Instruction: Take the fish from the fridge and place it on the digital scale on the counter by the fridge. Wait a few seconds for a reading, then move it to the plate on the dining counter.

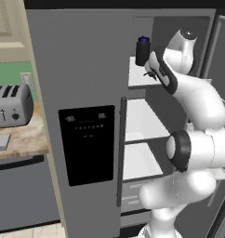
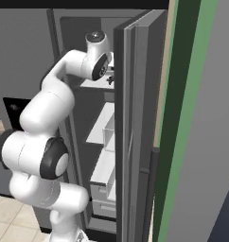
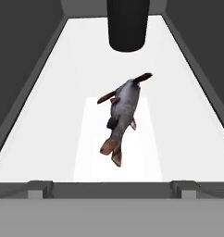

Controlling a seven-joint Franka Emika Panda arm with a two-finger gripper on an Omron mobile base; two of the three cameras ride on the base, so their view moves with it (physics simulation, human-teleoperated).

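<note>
— So where is the small, slender dark grey fish point(image 3: 122, 113) at this moment?

— Lying on a white shelf point(image 3: 86, 69) inside the tall grey metal fridge point(image 1: 82, 69), tail toward the camera on the hand, head pointing deeper in. A dark cylindrical container point(image 3: 127, 25) stands on the same shelf just beyond the fish, apart from it.

— And the robot's hand point(image 3: 112, 187)?

— Hovering at the front edge of that shelf, jaws spread wide, gripping nothing. Its two small dark fingertips point(image 3: 40, 187) sit well to either side of the fish and do not touch it. The white arm point(image 1: 193, 102) reaches up into the open compartment past the fridge door point(image 2: 135, 118), which stands swung out.

— Anything on the worktop?

— To the left of the fridge, the mottled beige-brown stone worktop point(image 1: 26, 137) carries a silver four-slot toaster point(image 1: 11, 106) and, nearer the front edge, a small flat pale grey-blue scale pad point(image 1: 0, 142). Nothing lies on the pad. The fridge's black dispenser panel point(image 1: 86, 144) and long vertical handle point(image 1: 121, 148) face the room.
</note>
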